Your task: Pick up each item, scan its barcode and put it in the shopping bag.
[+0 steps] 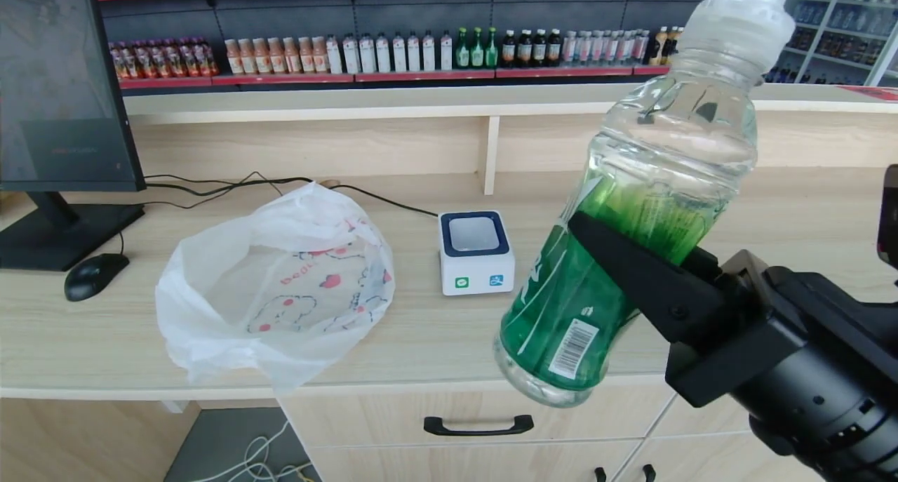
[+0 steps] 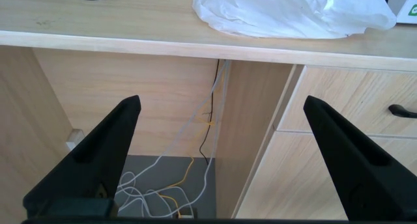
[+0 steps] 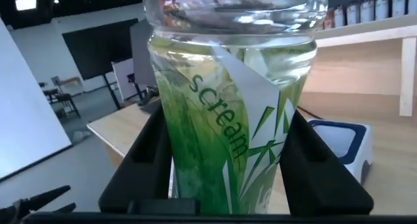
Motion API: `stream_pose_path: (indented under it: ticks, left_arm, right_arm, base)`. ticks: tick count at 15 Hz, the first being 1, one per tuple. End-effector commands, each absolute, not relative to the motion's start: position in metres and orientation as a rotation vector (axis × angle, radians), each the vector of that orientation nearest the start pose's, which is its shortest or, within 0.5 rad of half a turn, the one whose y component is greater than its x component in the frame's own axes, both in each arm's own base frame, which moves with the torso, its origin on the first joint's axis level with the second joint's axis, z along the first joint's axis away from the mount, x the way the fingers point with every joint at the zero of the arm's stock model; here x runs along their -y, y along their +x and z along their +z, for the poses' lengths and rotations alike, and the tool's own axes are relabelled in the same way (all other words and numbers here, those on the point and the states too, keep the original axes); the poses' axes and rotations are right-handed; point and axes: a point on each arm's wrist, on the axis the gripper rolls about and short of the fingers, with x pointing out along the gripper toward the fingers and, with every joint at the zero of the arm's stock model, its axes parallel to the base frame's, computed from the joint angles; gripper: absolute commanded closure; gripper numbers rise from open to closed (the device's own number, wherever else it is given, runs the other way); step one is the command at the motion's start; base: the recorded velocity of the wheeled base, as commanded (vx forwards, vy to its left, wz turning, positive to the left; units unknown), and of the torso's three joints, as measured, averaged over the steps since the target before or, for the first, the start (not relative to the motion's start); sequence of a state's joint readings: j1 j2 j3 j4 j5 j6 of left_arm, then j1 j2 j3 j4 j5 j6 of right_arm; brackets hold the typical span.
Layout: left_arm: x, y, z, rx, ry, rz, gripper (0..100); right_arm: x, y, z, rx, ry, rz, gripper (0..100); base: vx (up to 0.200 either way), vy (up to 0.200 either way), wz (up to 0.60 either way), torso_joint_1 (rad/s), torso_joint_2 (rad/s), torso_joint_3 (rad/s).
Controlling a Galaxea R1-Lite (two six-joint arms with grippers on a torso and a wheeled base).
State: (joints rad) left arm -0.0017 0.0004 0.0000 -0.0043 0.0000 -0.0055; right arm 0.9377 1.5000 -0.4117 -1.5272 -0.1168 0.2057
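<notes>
My right gripper (image 1: 635, 254) is shut on a clear bottle (image 1: 631, 208) with a green label, held tilted in the air to the right of the scanner, cap up and to the right. Its barcode (image 1: 573, 349) faces the head camera near the bottle's base. The wrist view has the bottle (image 3: 228, 120) squeezed between both black fingers (image 3: 146, 159). A white scanner (image 1: 476, 252) with a grey window sits mid-counter. The white shopping bag (image 1: 280, 285) lies open left of it. My left gripper (image 2: 221, 146) hangs open below the counter edge, with nothing between its fingers.
A monitor (image 1: 59, 82) on a black stand and a mouse (image 1: 95, 275) occupy the counter's left end, with cables (image 1: 224, 184) running behind the bag. Drawers (image 1: 477, 426) sit under the counter front. Shelves of bottles (image 1: 393, 50) line the back wall.
</notes>
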Motion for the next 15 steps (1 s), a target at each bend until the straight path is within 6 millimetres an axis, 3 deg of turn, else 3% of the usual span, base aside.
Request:
stream_pose_path:
  ticks: [1,4,10,15]
  left_arm:
    - [0.000,-0.023,0.076,0.005,-0.006,-0.002,0]
    - [0.000,-0.023,0.076,0.005,-0.006,-0.002,0]
    - [0.000,-0.023,0.076,0.005,-0.006,-0.002,0]
    - [0.000,-0.023,0.076,0.005,-0.006,-0.002,0]
  right_arm:
    - [-0.175,0.131,0.224,0.267,0.521,0.872,100]
    - [-0.171,0.129,0.229,0.228,0.658,0.894,100]
    - [-0.175,0.132,0.234,0.195,0.765,0.909,100]
    - [-0.196,0.148,0.237,0.205,0.779,0.884,100]
  base:
    - [0.000,0.000,0.00,0.000,0.00,0.000]
    - [0.000,0.000,0.00,0.000,0.00,0.000]
    - [0.000,0.000,0.00,0.000,0.00,0.000]
    - [0.000,0.000,0.00,0.000,0.00,0.000]
